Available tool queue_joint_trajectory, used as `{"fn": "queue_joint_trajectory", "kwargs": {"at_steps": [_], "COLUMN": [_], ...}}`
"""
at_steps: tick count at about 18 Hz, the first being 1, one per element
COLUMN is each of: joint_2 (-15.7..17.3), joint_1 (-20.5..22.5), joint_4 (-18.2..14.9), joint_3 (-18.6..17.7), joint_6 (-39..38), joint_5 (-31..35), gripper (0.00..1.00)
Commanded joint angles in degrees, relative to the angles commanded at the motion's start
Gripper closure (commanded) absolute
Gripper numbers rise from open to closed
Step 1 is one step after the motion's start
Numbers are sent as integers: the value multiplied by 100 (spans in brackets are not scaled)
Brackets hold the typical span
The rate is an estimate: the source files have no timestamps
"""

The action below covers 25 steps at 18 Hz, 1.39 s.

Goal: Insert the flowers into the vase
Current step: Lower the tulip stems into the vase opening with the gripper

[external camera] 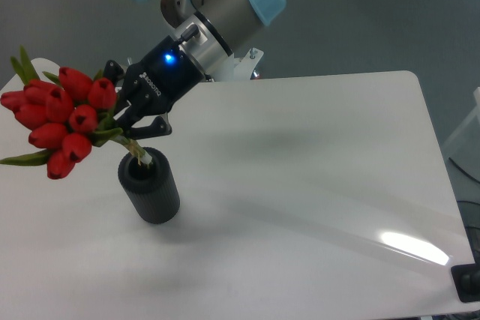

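From my fixed camera I look down at a white table (300, 185) with rounded corners, filling most of the view. Near its left side stands the vase (150, 187), a small dark grey ribbed cylinder, upright on the tabletop with its round mouth facing up.

The flowers (61, 119) are a tight bunch of red tulip buds with green leaves, held in the air up and to the left of the vase. The bunch leans to the left, so the buds hang over the tabletop near the left edge of the view. The stems run down and to the right from the buds, and their lower ends sit at the mouth of the vase; I cannot tell how deep they go in.

My arm reaches in from the top of the view, its grey and light blue joints above the table's far edge. A blue light glows on the wrist. The black gripper (129, 121) points down and to the left, and its fingers are closed around the stems just below the buds, directly above the vase.
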Motion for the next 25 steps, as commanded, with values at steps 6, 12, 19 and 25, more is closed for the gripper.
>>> {"fn": "queue_joint_trajectory", "kwargs": {"at_steps": [6,12,19,25], "joint_2": [-132,-290,-501,-527], "joint_1": [-35,-44,-44,35], "joint_4": [88,88,88,97], "joint_3": [8,-150,-343,-580], "joint_6": [62,167,421,941], "joint_5": [9,26,35,9], "gripper": [78,78,78,78]}}
